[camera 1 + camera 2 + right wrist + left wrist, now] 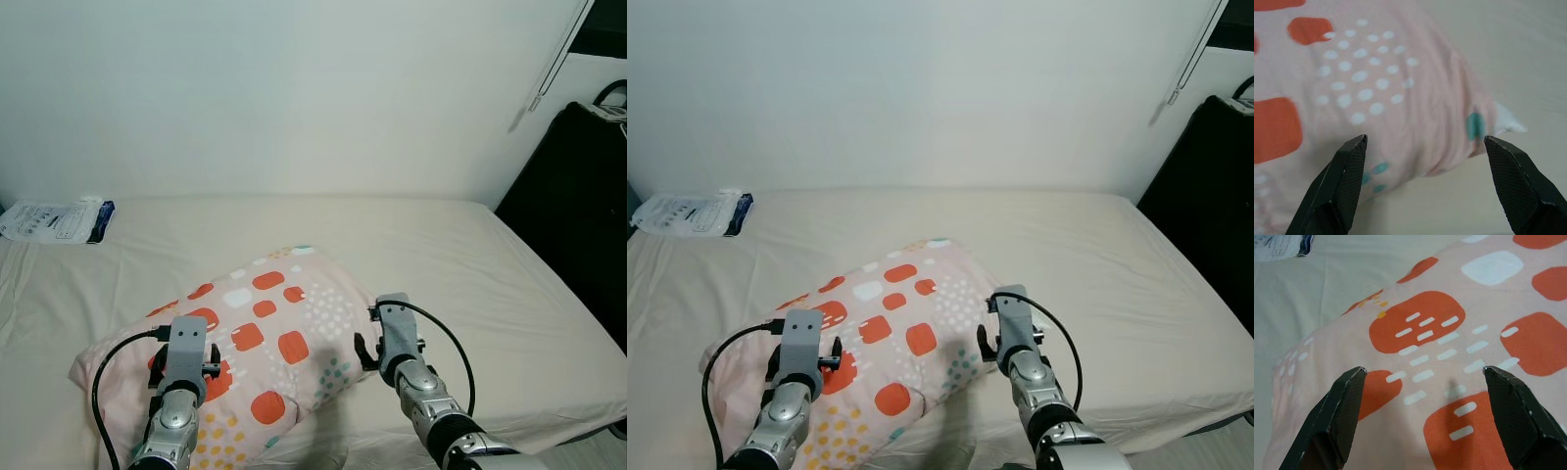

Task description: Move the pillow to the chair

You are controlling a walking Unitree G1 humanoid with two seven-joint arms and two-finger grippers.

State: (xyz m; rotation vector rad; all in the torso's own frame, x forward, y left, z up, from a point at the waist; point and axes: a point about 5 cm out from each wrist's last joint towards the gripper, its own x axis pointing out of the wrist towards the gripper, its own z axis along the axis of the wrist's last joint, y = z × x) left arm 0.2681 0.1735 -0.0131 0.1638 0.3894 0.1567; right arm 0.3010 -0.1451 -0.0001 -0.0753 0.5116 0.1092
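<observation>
A pale pink pillow (260,333) with orange blocks, white dots and teal specks lies on the cream bed (460,264), close to its near edge. My left gripper (1422,377) hovers open over the pillow's left part, its fingers (1334,418) spread wide above an orange patch. My right gripper (1422,142) is open too, facing the pillow's right end (1400,107), with the corner just beyond its right fingertip. In the left eye view both wrists (186,357) (397,338) sit low at the pillow's two sides.
A white and blue plastic packet (59,219) lies at the bed's far left by the wall. A black piece of furniture (578,215) stands to the right of the bed. The white wall (294,98) runs behind the bed.
</observation>
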